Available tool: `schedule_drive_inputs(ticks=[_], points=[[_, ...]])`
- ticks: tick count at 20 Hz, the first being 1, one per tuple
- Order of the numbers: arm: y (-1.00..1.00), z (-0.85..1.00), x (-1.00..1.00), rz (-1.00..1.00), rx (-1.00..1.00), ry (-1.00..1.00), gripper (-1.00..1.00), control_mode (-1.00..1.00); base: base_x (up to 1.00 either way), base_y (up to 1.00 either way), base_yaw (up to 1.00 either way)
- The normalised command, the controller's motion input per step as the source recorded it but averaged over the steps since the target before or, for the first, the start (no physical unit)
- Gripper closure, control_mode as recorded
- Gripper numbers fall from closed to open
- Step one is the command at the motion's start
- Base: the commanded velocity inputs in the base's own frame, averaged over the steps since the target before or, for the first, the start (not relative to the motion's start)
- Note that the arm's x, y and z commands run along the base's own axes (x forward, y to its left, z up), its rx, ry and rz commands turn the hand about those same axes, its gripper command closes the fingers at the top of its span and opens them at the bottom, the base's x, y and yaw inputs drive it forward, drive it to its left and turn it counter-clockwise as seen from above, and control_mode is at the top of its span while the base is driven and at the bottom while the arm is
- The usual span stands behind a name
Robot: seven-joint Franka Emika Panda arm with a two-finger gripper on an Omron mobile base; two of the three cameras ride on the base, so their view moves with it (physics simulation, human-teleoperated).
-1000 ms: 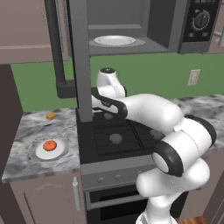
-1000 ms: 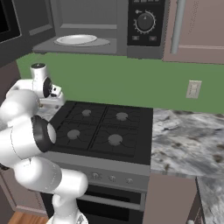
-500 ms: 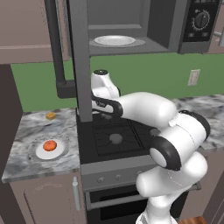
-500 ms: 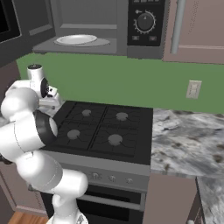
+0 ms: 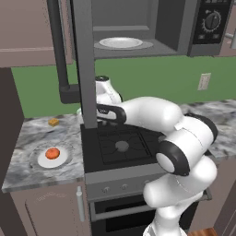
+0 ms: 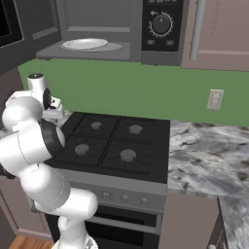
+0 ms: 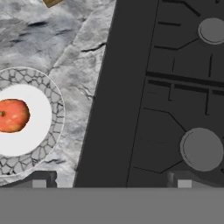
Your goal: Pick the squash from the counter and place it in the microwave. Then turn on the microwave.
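Marbled bench (image 5: 27, 138) carries a plate (image 7: 41, 94) bearing the squash (image 7: 13, 115): small, firm, probably smooth, best pinched across its middle. The pincer (image 7: 111, 183) stands wide, empty.

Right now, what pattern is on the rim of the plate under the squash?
The plate has a grey cracked-stone mosaic rim around a plain white centre, clearest in the hand view.

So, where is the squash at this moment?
The squash lies on a white plate on the counter, left of the stove in the left base view.
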Motion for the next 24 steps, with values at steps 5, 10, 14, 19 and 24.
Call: schedule_drive_inputs(ticks=[5,10,14,19,24], points=[[0.15,-0.13,0.00,0.01,0.00,0.00,-1.00,-1.00,0.00,0.00,0.00],[0.19,-0.14,0.00,0.01,0.00,0.00,-1.00,-1.00,0.00,0.00,0.00],[0.25,-0.15,0.03,0.03,0.00,0.00,-1.00,-1.00,0.00,0.00,0.00],[0.25,-0.15,0.04,0.05,0.00,0.00,-1.00,-1.00,0.00,0.00,0.00],[0.23,-0.11,0.04,0.05,0.00,0.00,-1.00,-1.00,0.00,0.00,0.00]])
